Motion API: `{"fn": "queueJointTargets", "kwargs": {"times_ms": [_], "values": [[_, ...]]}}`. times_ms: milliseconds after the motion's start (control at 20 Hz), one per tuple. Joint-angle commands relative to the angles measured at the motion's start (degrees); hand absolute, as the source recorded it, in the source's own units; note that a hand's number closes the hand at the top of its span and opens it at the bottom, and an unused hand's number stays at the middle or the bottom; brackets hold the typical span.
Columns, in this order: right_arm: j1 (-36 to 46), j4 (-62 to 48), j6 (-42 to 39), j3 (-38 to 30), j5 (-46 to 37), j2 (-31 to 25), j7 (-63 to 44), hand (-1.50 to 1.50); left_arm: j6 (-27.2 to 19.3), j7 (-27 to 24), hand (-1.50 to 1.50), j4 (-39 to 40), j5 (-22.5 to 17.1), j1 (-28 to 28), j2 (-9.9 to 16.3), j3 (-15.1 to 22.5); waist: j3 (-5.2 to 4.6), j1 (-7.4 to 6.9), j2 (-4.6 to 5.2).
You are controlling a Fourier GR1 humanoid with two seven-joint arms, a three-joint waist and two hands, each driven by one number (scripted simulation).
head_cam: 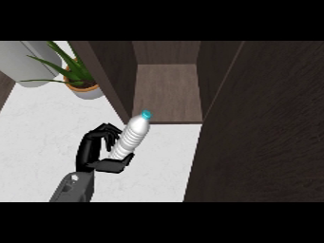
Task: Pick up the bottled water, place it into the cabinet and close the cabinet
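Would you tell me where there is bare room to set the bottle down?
The cabinet floor is bare behind the bottle. The white counter is open left of the left hand, up to the plant. The open door crowds the right.

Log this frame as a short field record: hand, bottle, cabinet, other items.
hand in view: one hand, coming in from the lower edge, left of centre; which side cannot be told
hand state: fingers and thumb curled round the bottle
bottle: clear ribbed water bottle, teal cap, tilted with the cap toward the cabinet
cabinet: open, dark wood, shelf bare where visible
cabinet door: swung open at the view's right
bottle vs cabinet: cap near the front edge, body still outside
counter: white
other: potted plant, far left
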State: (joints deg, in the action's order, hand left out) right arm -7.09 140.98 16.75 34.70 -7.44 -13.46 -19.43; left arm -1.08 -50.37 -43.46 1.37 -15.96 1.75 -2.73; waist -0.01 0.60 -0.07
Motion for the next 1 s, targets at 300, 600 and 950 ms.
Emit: {"fn": "queueJointTargets", "kwargs": {"times_ms": [300, 600, 950], "values": [[-2.1, 5.4, 0.8, 2.0, -4.7, -0.9, -3.6, -1.50, -1.4, 10.6, 1.50, -11.1, -10.6, -2.2, -1.7, 9.1, 0.00, -0.04, -0.11], [0.3, 3.5, 1.8, 2.8, -5.2, 1.0, -2.5, -1.50, -7.4, 19.2, 1.50, -18.4, -17.2, -4.6, -1.7, 15.9, -0.01, -0.09, -0.08], [-3.5, 6.4, 2.8, 4.5, -5.9, -0.7, -1.3, -1.50, -16.2, 25.0, 1.50, -18.6, -21.1, -11.8, -1.7, 20.6, -0.01, 0.39, -0.06]]}}
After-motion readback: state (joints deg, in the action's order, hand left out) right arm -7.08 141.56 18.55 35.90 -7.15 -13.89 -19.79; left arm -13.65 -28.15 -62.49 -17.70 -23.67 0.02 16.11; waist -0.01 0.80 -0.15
